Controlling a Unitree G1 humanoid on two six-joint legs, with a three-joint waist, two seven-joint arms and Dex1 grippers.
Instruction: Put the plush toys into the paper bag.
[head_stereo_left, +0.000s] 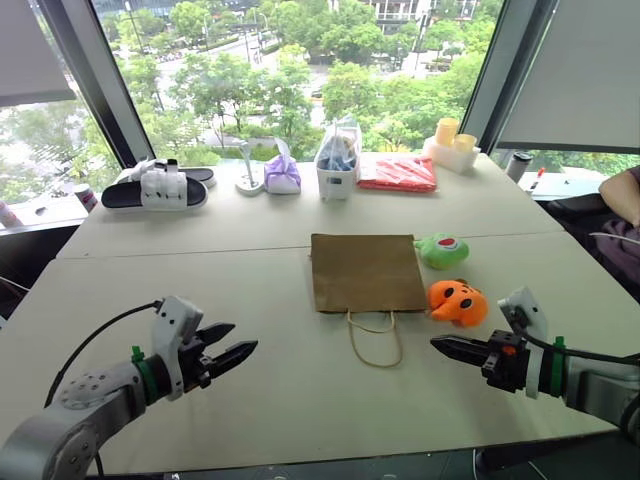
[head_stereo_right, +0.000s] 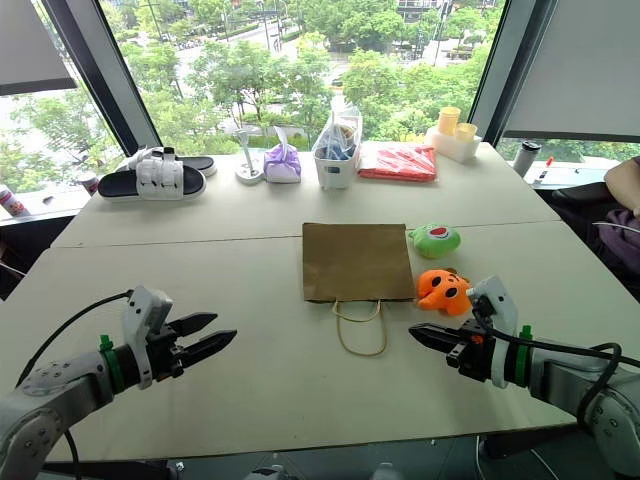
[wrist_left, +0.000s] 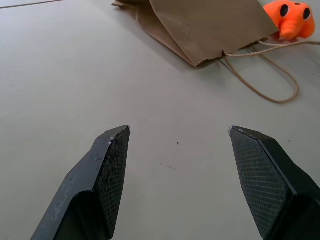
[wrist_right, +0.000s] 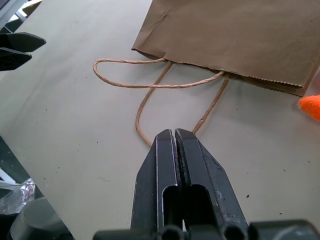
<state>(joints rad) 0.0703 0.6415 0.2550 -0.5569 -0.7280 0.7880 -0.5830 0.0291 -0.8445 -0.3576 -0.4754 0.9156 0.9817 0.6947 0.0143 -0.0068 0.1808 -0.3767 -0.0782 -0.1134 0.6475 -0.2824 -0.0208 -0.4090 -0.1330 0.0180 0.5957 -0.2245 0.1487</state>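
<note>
No lettering, label, brand or number can be read on anything.

High-rise office: window wall (head_stereo_left: 300, 80), long table (head_stereo_left: 200, 240).

The seated person (head_stereo_left: 625, 205) is cut off at the right edge.

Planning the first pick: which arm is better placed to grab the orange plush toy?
The right. The orange plush toy lies right of the paper bag, just ahead of the right gripper, though its jaws are shut and must open first. The left gripper, jaws open, sits across the table.
</note>
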